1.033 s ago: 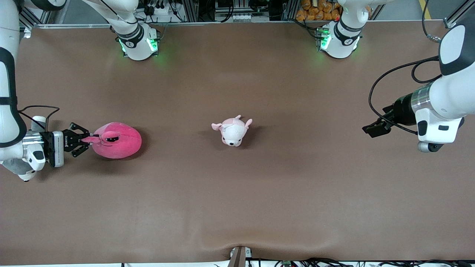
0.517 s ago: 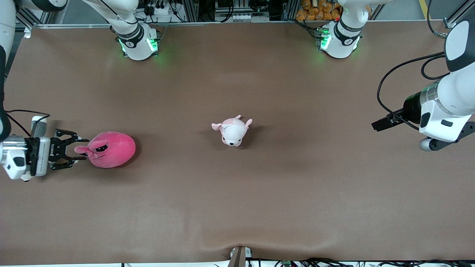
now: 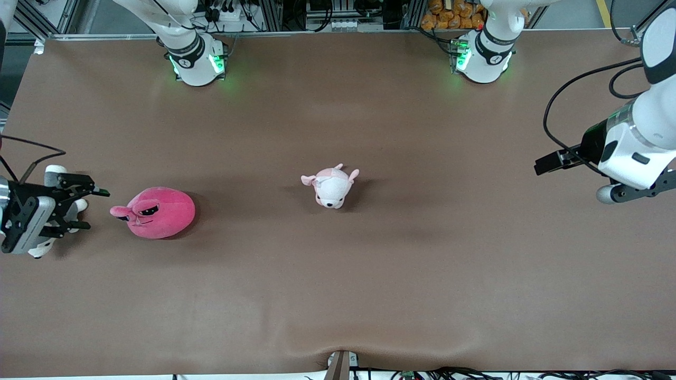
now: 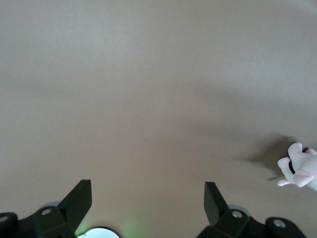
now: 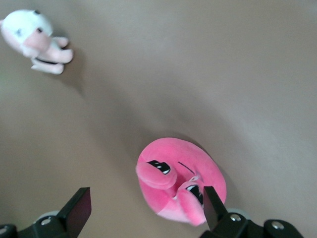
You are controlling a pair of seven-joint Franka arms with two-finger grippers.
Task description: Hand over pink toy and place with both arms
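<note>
The pink toy (image 3: pixel 158 214) lies on the brown table (image 3: pixel 338 274) toward the right arm's end, its eye stalks pointing at my right gripper. My right gripper (image 3: pixel 91 209) is open and empty, a short gap away from the toy at that end of the table. In the right wrist view the toy (image 5: pixel 183 183) sits just ahead of the open right gripper (image 5: pixel 146 206), not between the fingers. My left gripper (image 3: pixel 540 165) hovers over the left arm's end of the table. It shows open and empty in the left wrist view (image 4: pixel 147 198).
A small pale pink-and-white plush animal (image 3: pixel 331 187) lies at the table's middle. It also shows in the left wrist view (image 4: pixel 299 168) and in the right wrist view (image 5: pixel 34 39). The two arm bases (image 3: pixel 196 58) (image 3: pixel 481 55) stand along the table's robot edge.
My right gripper has let go of the toy's eye stalk, opened and drawn back toward its end of the table. The toy has settled on the table. My left gripper has drawn back outward.
</note>
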